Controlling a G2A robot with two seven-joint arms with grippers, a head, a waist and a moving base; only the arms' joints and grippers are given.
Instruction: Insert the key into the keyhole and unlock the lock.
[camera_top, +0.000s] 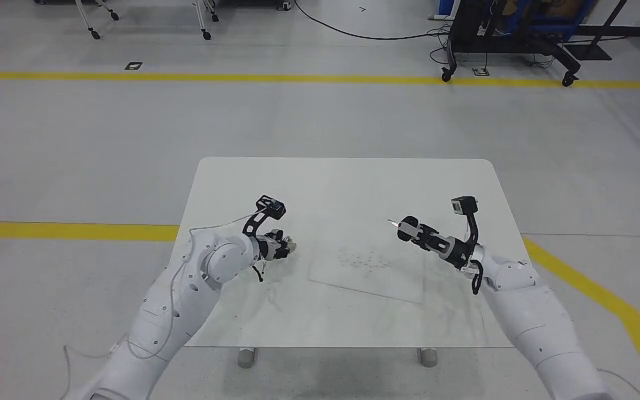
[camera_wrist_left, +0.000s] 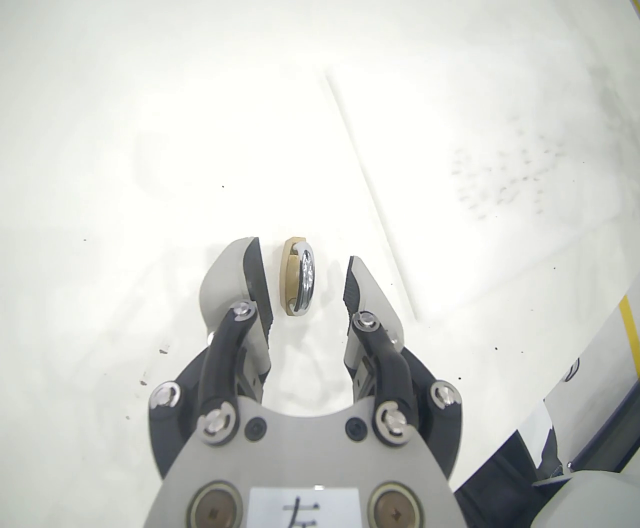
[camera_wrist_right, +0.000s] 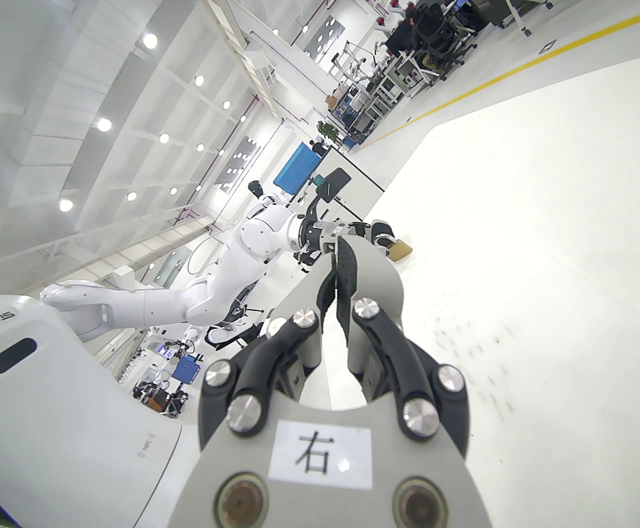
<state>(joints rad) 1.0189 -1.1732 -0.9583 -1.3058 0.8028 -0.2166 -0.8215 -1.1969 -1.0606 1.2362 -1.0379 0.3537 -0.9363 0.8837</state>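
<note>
lock: a small brass padlock with a chrome shackle (camera_wrist_left: 295, 285) stands on its edge on the white table (camera_wrist_left: 150, 125), and the left gripper (camera_wrist_left: 302, 257) straddles it.
left claw: jaws apart, a little wider than the padlock. one black pad (camera_wrist_left: 260, 285) sits just beside the brass face, while the other stands clear of the shackle side. nothing is clamped.
why so placed: the straddle looks like a set-up to pinch the padlock by its flat faces and steady it for the key.
right claw: the right gripper (camera_wrist_right: 344, 250) has its fingers pressed together. in the top view a thin pale sliver, probably the key (camera_top: 392, 222), sticks out past the tip.
right claw position: over the table, well apart from the padlock, its tip aimed roughly toward it.
keyhole: too small to make out.
progress: judged early, with the padlock not yet gripped and the key not inserted.
</note>
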